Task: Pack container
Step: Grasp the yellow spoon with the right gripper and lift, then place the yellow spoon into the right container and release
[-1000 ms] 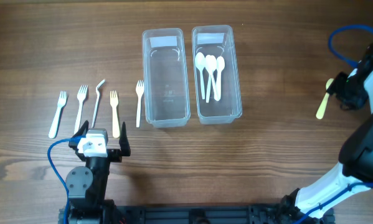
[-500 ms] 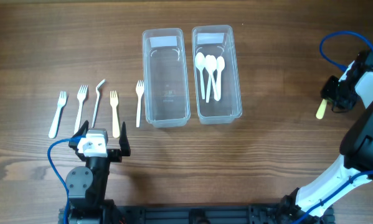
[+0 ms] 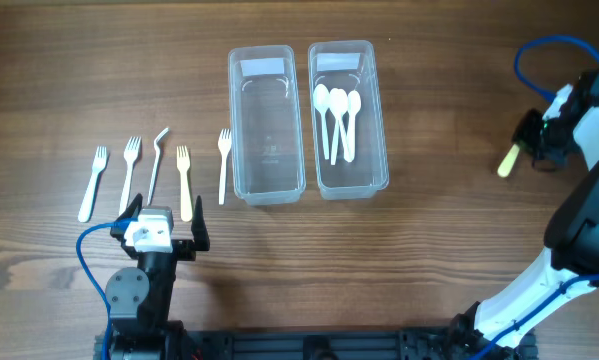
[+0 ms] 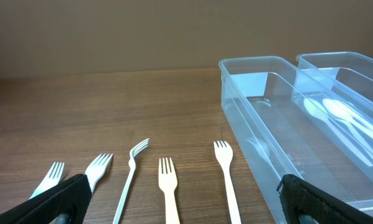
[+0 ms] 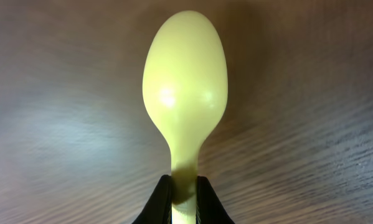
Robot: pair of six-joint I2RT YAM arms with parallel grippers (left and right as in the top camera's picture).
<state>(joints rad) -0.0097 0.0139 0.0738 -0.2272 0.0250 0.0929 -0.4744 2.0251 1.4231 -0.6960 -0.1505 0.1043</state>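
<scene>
Between the right gripper's point(image 5: 185, 196) jaws: handle of a pale yellow spoon point(image 5: 185, 81), pinched tight, bowl pointing ahead. Left gripper point(image 4: 185, 210) jaws spread wide, holding nothing. Five forks point(image 4: 167, 186) lie just ahead of them. Ahead-right is a clear container point(image 4: 256, 64), and beyond it a second container point(image 4: 335, 58) holds white spoons point(image 4: 337, 113).
</scene>
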